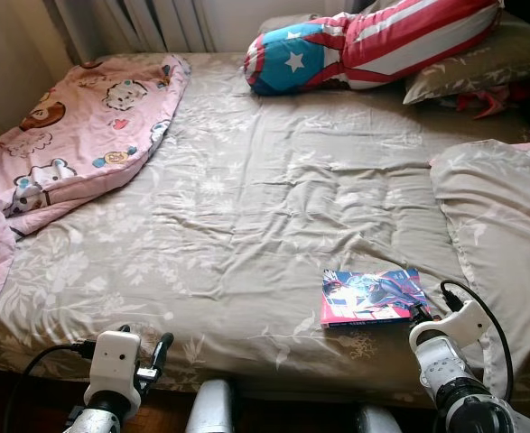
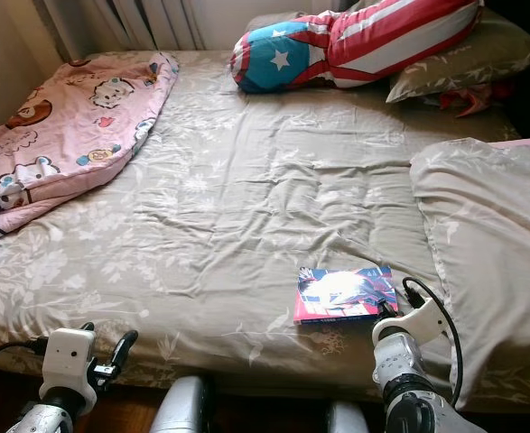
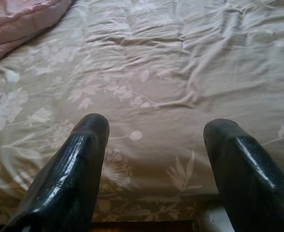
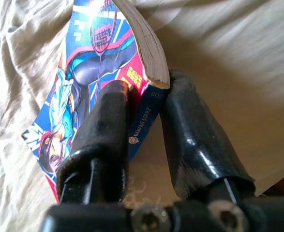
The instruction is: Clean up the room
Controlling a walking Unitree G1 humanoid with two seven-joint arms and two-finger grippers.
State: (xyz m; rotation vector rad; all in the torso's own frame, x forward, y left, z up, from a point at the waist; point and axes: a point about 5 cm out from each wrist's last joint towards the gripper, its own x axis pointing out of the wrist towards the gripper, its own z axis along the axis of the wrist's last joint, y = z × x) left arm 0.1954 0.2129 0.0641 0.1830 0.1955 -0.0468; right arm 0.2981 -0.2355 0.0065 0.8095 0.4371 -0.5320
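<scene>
A comic book with a bright blue, pink and red cover lies near the front edge of the bed, right of centre. My right gripper is shut on the book's near right corner, one finger on the cover and one under the spine. In the eye views the right wrist sits just in front of that corner. My left gripper is open, hovering over the bedsheet near the front left edge of the bed with nothing between its fingers.
The bed is covered by a beige floral sheet. A pink cartoon blanket is bunched at the left. A star-and-stripes pillow and grey pillows lie at the head; a folded duvet is at the right.
</scene>
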